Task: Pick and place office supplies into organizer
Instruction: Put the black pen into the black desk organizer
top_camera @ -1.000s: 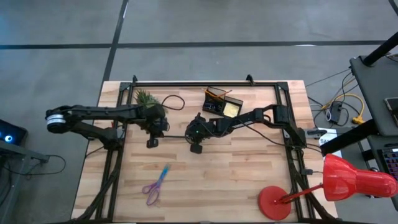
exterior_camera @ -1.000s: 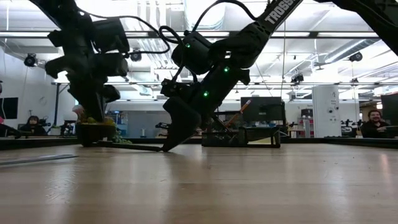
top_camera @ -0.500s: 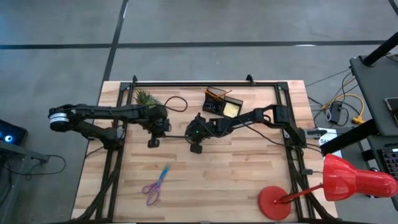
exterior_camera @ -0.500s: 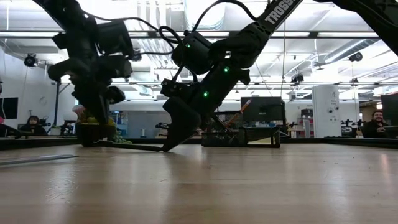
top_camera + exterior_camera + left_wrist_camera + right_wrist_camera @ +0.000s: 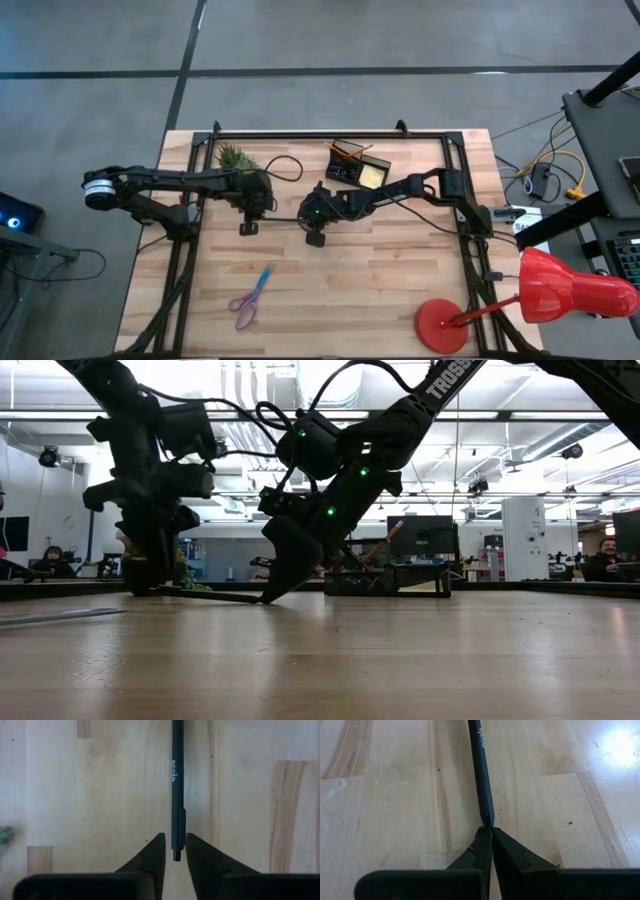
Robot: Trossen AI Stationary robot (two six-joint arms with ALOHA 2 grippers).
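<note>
A thin black pen (image 5: 177, 785) lies on the wooden table between my two grippers. My left gripper (image 5: 176, 854) points steeply down with a finger on either side of the pen's clip end. Narrow gaps show on both sides, so it is open and touches nothing. My right gripper (image 5: 488, 832) is shut on the pen's other end. The black organizer (image 5: 358, 170) stands at the far middle with a yellow pad and orange pencils in it. Purple-handled scissors (image 5: 250, 297) lie flat near the front left. My right gripper pinches the pen's end (image 5: 486, 820) between its two fingertips (image 5: 268, 598). The fingers slant down from the table's right side and lie in line with the pen. The rest of the pen runs low along the table toward my left gripper.
A small green potted plant (image 5: 232, 157) stands close behind my left arm, with a dark cable loop (image 5: 281, 165) beside it. A red desk lamp (image 5: 540, 295) fills the near right corner. Bare wood lies across the near middle of the table.
My left hand has tipped a little and settled lower over the pen's end beside the plant. My right gripper and the pen have kept still.
</note>
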